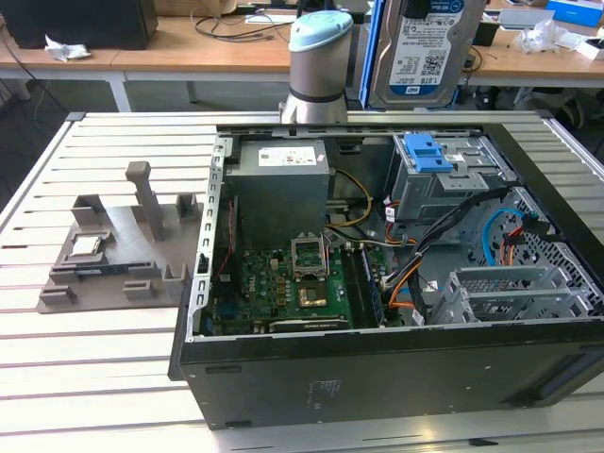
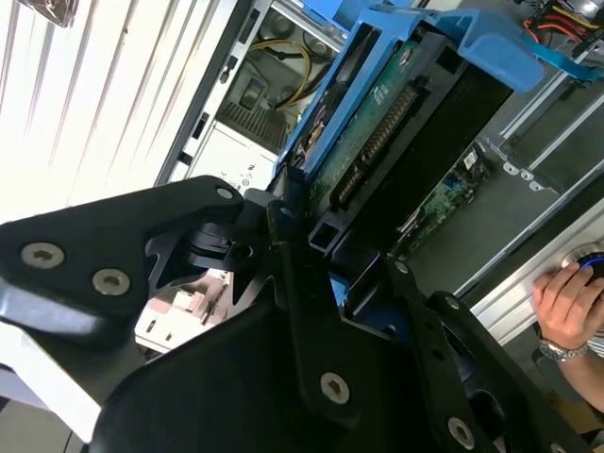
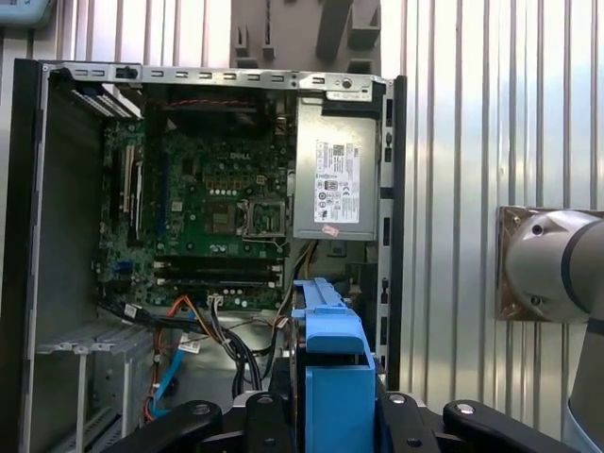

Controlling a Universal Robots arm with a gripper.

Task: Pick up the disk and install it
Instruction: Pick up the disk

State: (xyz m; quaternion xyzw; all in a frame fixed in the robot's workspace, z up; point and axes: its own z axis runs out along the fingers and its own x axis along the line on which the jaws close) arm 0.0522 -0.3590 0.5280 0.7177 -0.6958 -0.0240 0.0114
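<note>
The pick-up part of the job looked done, and the install part was in hand. The disk (image 1: 427, 47) hung in the air at the upper middle of the exterior view. Its label side faced the camera, and it was above the far wall of the open computer case (image 1: 377, 368), clear of everything inside.

In the second wrist view the gripper (image 2: 335, 247) had its fingers (image 2: 283, 245) closed firmly on the disk's blue carrier frame, one on each side. The green circuit side and the connector row faced the lens, and no gap showed between finger and frame. In the first wrist view the carrier's blue end pointed toward the case, with the motherboard (image 3: 208, 208) and the power supply (image 3: 335, 189) beyond it.

I judged the likely seat to be the drive cage (image 1: 444, 184) in the upper right of the exterior view, where a bare blue bracket (image 1: 427, 151) sat on top. Seating the disk would call for squaring the carrier with the cage's opening and holding it level. It would also mean steering clear of the black, orange and blue cables (image 1: 472, 231) that ran just beside the cage.

A person's hand (image 2: 566, 302) was close by the case in the second wrist view, so any descent would want care. A grey fixture (image 1: 123, 245) lay on the desk (image 1: 94, 377) at the exterior view's left, beside the case.
</note>
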